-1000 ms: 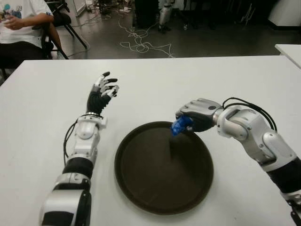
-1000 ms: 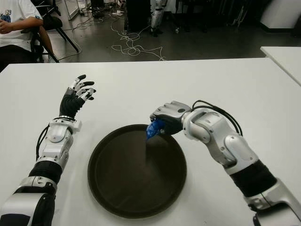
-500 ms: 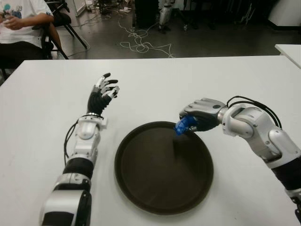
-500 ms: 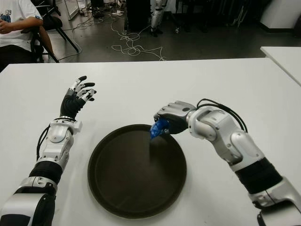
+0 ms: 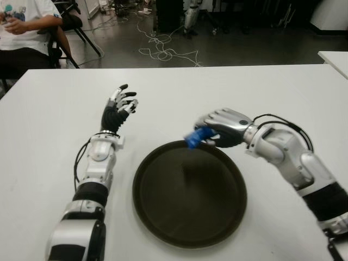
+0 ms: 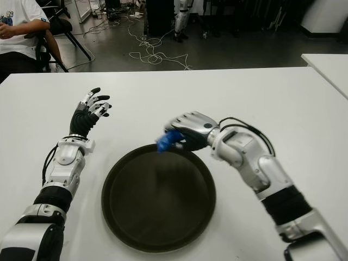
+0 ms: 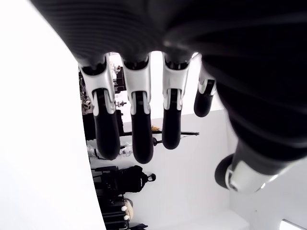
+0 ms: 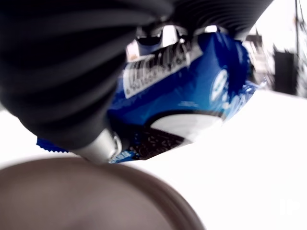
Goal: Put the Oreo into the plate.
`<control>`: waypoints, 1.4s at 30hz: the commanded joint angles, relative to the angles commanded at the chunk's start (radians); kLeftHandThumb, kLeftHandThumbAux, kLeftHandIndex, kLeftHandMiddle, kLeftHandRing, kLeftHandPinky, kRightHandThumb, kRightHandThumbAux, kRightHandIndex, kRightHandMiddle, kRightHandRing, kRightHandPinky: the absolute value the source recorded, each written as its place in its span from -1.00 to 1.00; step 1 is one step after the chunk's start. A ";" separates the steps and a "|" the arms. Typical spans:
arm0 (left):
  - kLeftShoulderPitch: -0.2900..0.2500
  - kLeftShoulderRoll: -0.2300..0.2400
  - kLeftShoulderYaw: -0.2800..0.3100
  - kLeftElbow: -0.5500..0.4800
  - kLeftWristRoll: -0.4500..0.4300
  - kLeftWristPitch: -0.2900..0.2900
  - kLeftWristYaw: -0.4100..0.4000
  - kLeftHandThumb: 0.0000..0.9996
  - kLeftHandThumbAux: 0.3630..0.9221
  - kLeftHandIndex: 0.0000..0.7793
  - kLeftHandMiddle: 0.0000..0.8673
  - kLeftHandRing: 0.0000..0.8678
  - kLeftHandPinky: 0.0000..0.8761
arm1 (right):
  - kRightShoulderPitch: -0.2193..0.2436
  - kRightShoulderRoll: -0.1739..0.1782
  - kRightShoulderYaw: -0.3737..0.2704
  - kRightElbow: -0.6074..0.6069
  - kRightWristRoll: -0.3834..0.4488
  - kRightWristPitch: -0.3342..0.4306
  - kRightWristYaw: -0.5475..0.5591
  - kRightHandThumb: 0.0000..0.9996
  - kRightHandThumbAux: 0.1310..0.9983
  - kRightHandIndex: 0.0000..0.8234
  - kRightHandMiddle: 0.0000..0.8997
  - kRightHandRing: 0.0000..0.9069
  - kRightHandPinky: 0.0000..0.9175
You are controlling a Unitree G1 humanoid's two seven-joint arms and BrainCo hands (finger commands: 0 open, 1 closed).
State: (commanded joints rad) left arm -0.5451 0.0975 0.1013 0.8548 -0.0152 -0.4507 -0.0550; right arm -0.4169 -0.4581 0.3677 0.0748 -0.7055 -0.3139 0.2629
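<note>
Now we hold the blue Oreo pack clamped in our right hand, above the far rim of the dark plate, while our left hand shows left of the plate over the white table, fingers spread apart and empty

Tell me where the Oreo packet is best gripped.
Across its flat middle, from above, as the right hand has it now: the Oreo packet is thin and crinkly, one end sticking out past the fingers at the plate's far rim.
</note>
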 joint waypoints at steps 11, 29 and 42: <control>-0.008 0.002 0.002 0.015 0.001 -0.004 0.001 -0.52 0.03 -0.65 -0.37 -0.27 -0.07 | 0.027 0.069 -0.039 0.090 0.040 -0.168 -0.281 0.37 0.40 0.04 0.65 0.65 0.63; -0.012 0.007 0.009 0.024 -0.004 -0.003 -0.005 -0.52 -0.03 -0.64 -0.39 -0.26 -0.06 | 0.030 0.061 -0.018 0.245 -0.007 -0.300 -0.442 0.36 0.40 0.04 0.64 0.64 0.61; -0.003 0.005 0.008 0.011 -0.002 -0.007 -0.003 -0.52 -0.06 -0.65 -0.39 -0.28 -0.10 | 0.034 0.030 0.022 0.200 -0.067 -0.221 -0.330 0.36 0.40 0.03 0.60 0.59 0.55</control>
State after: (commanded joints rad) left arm -0.5485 0.1026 0.1096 0.8662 -0.0176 -0.4574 -0.0575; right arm -0.3829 -0.4285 0.3901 0.2752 -0.7726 -0.5348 -0.0667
